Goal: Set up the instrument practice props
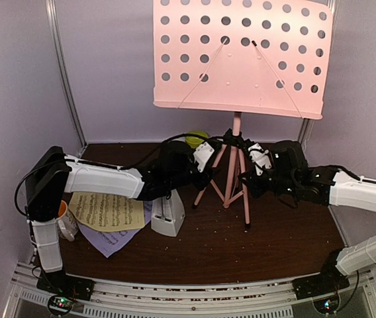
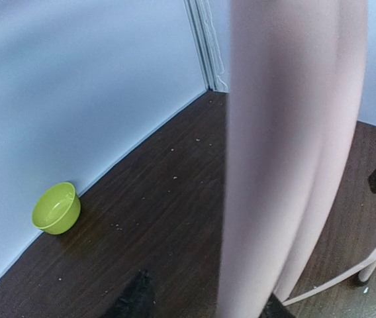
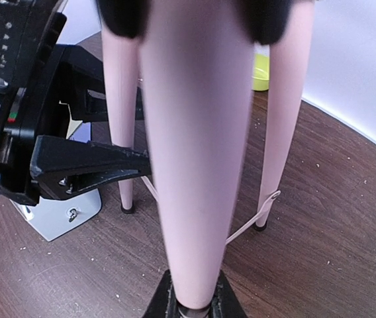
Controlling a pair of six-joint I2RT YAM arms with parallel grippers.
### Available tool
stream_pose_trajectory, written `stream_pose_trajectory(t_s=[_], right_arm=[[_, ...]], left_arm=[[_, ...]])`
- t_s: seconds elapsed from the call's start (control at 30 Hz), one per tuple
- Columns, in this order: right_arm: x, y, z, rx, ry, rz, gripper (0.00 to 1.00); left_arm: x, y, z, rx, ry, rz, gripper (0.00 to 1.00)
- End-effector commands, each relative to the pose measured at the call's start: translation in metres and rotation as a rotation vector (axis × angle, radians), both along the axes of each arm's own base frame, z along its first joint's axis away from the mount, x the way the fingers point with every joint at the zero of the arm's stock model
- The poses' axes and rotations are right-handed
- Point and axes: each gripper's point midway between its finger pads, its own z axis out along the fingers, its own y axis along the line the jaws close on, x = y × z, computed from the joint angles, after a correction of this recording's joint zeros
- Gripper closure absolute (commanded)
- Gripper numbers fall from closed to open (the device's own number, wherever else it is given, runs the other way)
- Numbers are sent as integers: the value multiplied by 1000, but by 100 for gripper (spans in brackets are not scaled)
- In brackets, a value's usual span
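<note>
The pink music stand (image 1: 236,126) is upright at the back middle of the table, its perforated desk (image 1: 241,56) high up. My right gripper (image 3: 198,303) is shut on one of its legs (image 3: 198,165), seen from above at the right gripper (image 1: 247,173). My left gripper (image 1: 216,155) is open around another leg (image 2: 287,152), with a gap on the left side between its dark finger (image 2: 135,301) and the leg. The yellow sheet (image 1: 105,211) lies over the lavender sheet (image 1: 112,240) at the left. The pale-grey metronome (image 1: 168,216) stands beside them.
A white mug (image 1: 65,220) sits by the left arm's base. A lime-green bowl (image 2: 57,209) rests against the back wall behind the stand. White walls enclose the table on three sides. Crumbs speckle the dark wood table (image 1: 274,245).
</note>
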Motion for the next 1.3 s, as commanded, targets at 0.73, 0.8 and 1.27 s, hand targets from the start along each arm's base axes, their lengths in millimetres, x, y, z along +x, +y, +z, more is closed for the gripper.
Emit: stream_pose_trajectory(t_s=[0.73,0.8,1.27], right_arm=[[27,15,30,262,-197,-74,63],[30,13,29,243,-193,-89,70],[10,-40,44,99,-207,-200,100]], left_arm=[[22,5,26,-28,-72,144,53],[21,5,28,-17,-84,143,60],[42,51,24,119,-151,194,100]])
